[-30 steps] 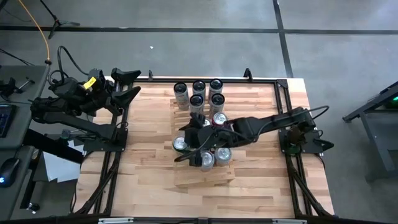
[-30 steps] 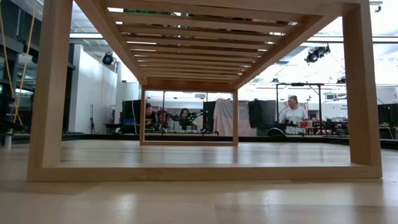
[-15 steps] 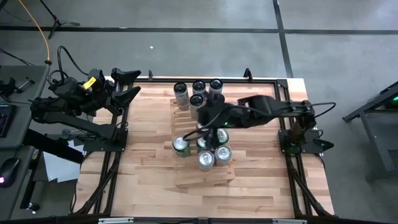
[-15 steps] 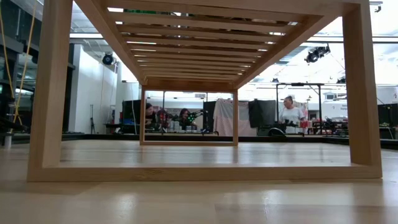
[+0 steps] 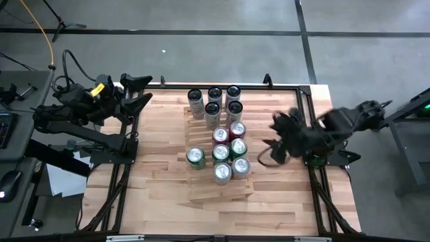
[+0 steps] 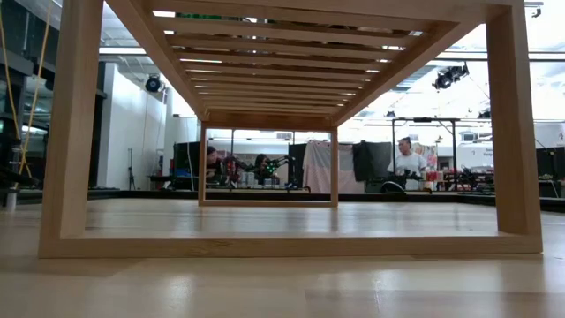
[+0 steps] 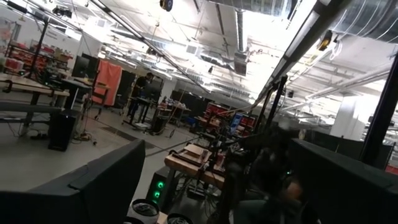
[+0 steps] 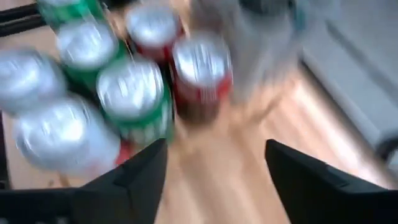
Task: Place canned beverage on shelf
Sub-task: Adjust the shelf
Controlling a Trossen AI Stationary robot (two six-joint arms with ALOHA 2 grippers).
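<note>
- The right gripper [image 5: 281, 138] hangs over bare surface [image 5: 161, 181] beside the shelf [image 5: 218, 191], on the side toward its own arm's base; its fingers stand apart with nothing between them (the right wrist view shows only wood in the gap).
- The cans stand upright on the shelf, long axis vertical, in two groups: a silver cluster [image 5: 215, 102] at the far end and a mixed cluster of red, green and silver cans [image 5: 222, 153] nearer the middle.
- The relation that matters: every can lies toward the table's centre from the right gripper, and the nearest is the red can [image 5: 237, 130], at the edge of the mixed group facing it.
- In the right wrist view that same red can [image 8: 200, 73] sits ahead of the fingers with a green can [image 8: 134, 93] touching or just beside it (blur keeps me from saying which).
- The left gripper [image 5: 138, 91] waits wide open and empty over its own far corner of the surface, well apart from the shelf, so the right arm is much the nearer.
- My reading: all cans in view are already on the slats, so any further reach would go sideways from the right, toward a can packed tight against its neighbours.
</note>
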